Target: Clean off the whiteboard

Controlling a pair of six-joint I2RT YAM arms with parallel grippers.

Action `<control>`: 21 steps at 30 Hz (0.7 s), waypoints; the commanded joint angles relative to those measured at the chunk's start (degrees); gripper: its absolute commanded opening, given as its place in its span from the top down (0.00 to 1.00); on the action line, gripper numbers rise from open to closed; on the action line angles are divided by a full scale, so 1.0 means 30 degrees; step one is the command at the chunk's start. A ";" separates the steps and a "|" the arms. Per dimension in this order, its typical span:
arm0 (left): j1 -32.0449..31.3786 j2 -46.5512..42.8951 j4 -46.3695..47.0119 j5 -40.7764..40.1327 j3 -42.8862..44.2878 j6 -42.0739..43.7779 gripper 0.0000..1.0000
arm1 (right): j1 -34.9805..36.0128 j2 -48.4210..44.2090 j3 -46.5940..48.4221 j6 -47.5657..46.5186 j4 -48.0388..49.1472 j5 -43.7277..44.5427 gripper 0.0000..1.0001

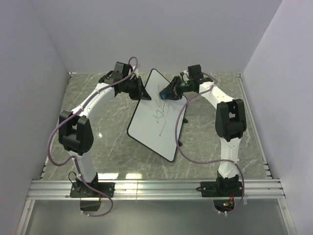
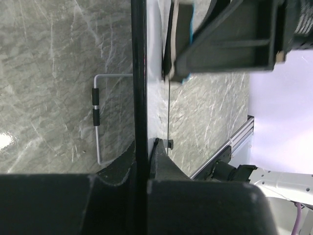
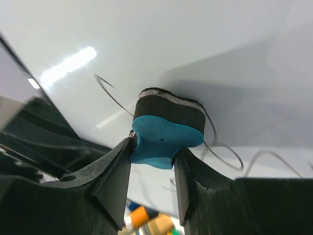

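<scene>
Right wrist view shows the right end effector pinching a blue eraser, its dark felt pressed on the whiteboard beside black scribbles. The left end effector is pressed together on the board's black rim, holding it tilted above the table. The board seems light, stiff and slippery on its face, so the rim is probably the safest place to hold.

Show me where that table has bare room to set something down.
Bare table lies between the left arm and the whiteboard, and between the whiteboard and the right arm, though a cable crosses there. It is crowded at the far middle, where the left gripper and right gripper meet at the board.
</scene>
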 commanded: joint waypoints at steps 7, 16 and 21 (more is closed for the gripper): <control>-0.2392 0.2023 -0.2329 -0.4160 -0.1455 0.4612 1.00 | 0.1457 0.0634 -0.0684 -0.2214 -0.3794 0.0051 0.90; -0.2421 0.1701 -0.2154 -0.4249 -0.1865 0.4642 1.00 | 0.1575 0.1896 0.4774 -0.4469 -0.8220 0.2331 0.23; -0.2421 0.1437 -0.2124 -0.4366 -0.2100 0.4642 1.00 | 0.1079 0.0494 0.4134 -0.5172 -0.8956 0.3390 0.23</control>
